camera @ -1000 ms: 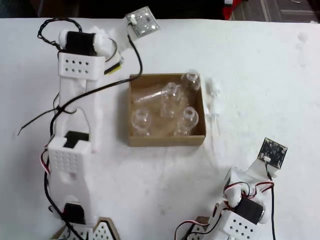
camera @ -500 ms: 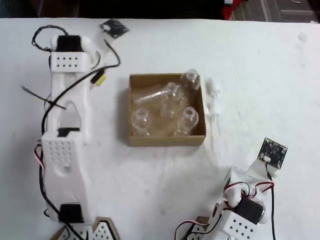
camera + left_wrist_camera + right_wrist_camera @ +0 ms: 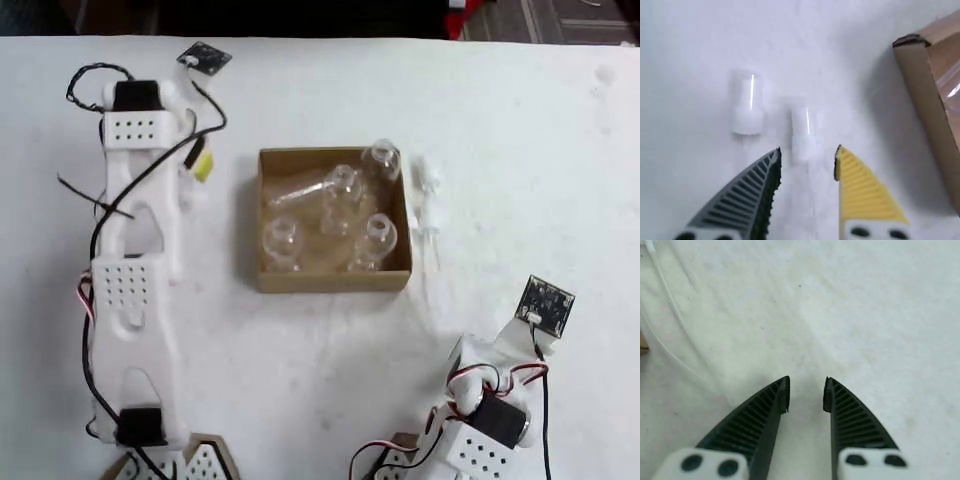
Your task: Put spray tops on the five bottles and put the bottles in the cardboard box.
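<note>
The cardboard box [image 3: 262, 215] sits mid-table and holds several clear bottles [image 3: 283, 238], one of them lying down [image 3: 300, 188]; none has a top on. My left gripper [image 3: 193, 172] hovers left of the box. In the left wrist view it [image 3: 808, 150] is open, its grey and yellow fingers flanking a small white top [image 3: 802, 131]. A second white top [image 3: 746, 107] lies beside it, with the box corner [image 3: 920, 75] close by. More spray tops [image 3: 427, 185] lie right of the box. My right gripper [image 3: 806, 381] is open over bare table, holding nothing.
The left arm [image 3: 135, 280] stretches along the table's left side, trailing black cables [image 3: 95, 205]. The right arm [image 3: 490, 415] is folded at the near right corner. Thin clear tubes [image 3: 660, 280] lie just ahead of the right gripper.
The left arm has swung left, away from the box's far corner, and its gripper now hangs over the white tops left of the box. The right arm and bottles have not moved.
</note>
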Available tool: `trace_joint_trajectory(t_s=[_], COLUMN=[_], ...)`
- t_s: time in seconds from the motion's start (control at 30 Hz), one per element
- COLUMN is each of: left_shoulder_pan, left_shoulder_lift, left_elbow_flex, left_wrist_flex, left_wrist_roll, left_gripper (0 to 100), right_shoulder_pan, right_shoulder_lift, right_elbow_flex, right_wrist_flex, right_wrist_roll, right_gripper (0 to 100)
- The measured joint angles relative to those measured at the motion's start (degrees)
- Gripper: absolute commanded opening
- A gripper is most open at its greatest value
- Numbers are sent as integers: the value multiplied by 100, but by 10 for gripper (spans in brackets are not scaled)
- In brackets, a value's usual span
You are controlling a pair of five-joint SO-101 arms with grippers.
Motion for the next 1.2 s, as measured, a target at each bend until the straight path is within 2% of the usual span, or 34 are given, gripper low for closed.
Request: trace_joint_trajectory(t_s=[0.3,0.53,0.63,1.2], left_shoulder_pan=[167,1802,2198,2277], left_shoulder_lift=[-308,-695,-633,422], left_elbow_flex=[-624,-826,-659,-580], left_wrist_flex=[35,-88,-316,-563], left_wrist_roll=[-18,-1125,-1433,-2347], left_gripper=[181,181,181,181], right_shoulder_pan=[0,0,0,0], right_shoulder_lift=[0,0,0,0], right_elbow_flex=[0,0,0,0], right_wrist_flex=[0,0,0,0], right_wrist_roll=[0,0,0,0], right_gripper=[91,91,91,91])
